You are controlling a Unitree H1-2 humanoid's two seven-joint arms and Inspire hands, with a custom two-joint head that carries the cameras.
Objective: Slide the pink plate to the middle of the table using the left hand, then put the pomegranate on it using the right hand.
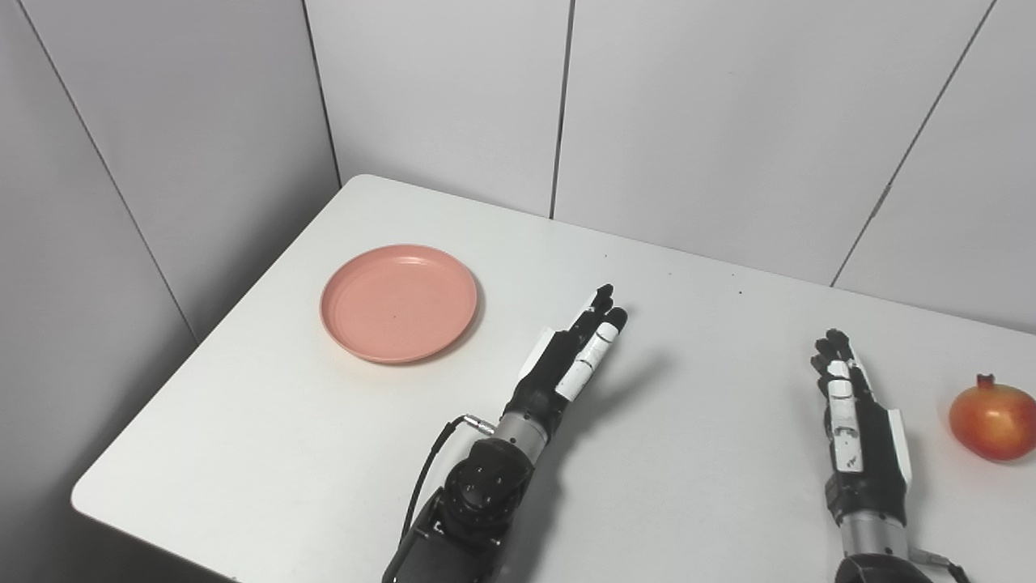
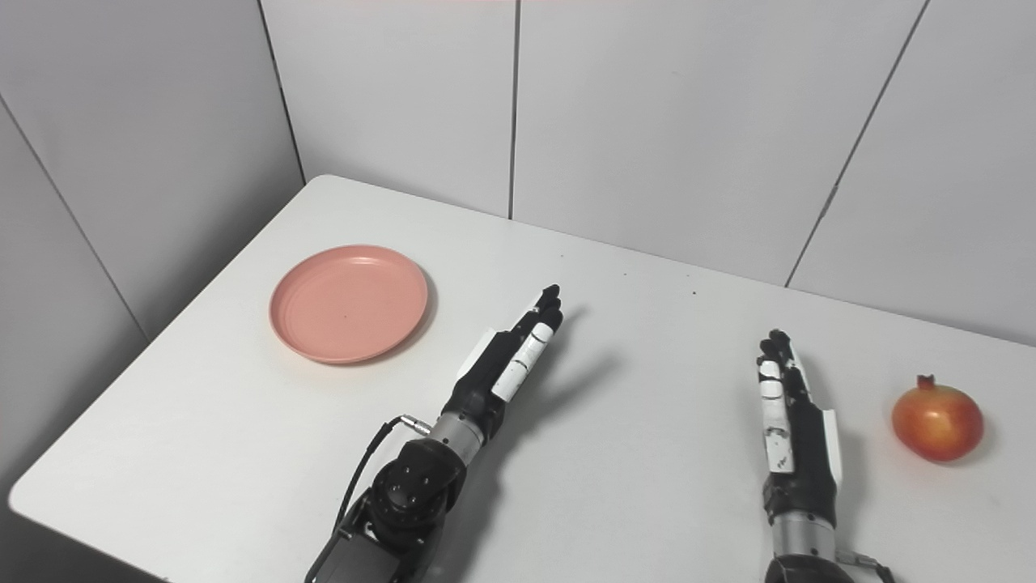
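Note:
A round pink plate [image 1: 399, 302] lies empty on the left part of the white table [image 1: 688, 340]. My left hand [image 1: 576, 354] hovers to the right of the plate, apart from it, fingers stretched straight out and holding nothing. A red-orange pomegranate [image 1: 993, 421] sits near the table's right side. My right hand [image 1: 851, 417] is just left of the pomegranate with a gap between them, fingers extended and empty.
Grey wall panels [image 1: 664, 113] rise behind the table and along its left side. The table's front-left corner [image 1: 85, 494] is rounded and its left edge runs close to the plate. A black cable [image 1: 429, 470] loops off the left wrist.

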